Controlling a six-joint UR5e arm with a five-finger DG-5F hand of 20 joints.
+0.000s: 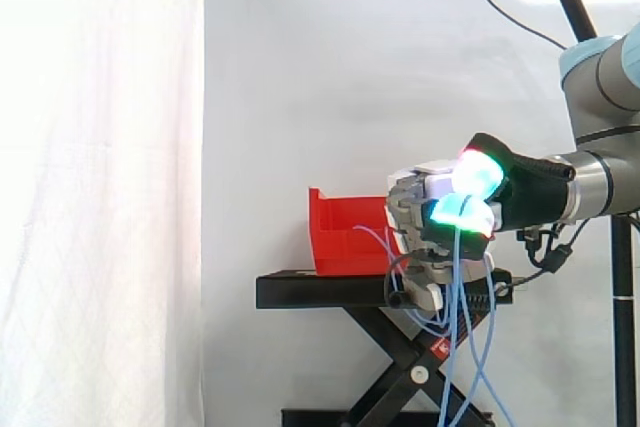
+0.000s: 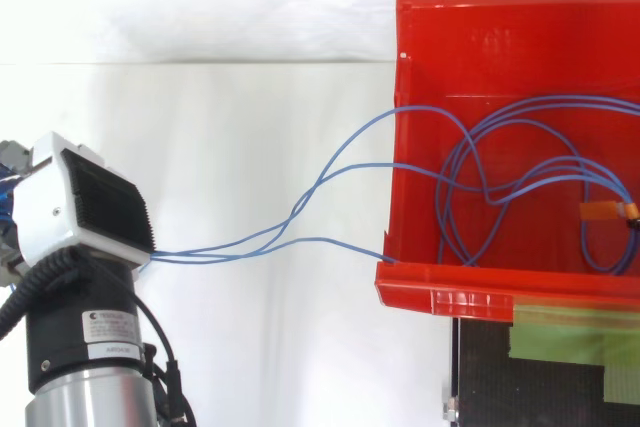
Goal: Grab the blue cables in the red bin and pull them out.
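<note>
The hand (image 1: 425, 202) sits just right of the red bin (image 1: 345, 237), level with its rim, with its fingers curled shut around the blue cables (image 2: 300, 211). Its pads (image 1: 478, 172) glow green and cyan. In the side view, strands hang from the hand in long loops, down past the black stand (image 1: 320, 290). From above, several strands stretch from the hand at the left across open space and over the bin's left wall. The remaining loops lie coiled on the bin floor, beside a small orange tag (image 2: 600, 211).
</note>
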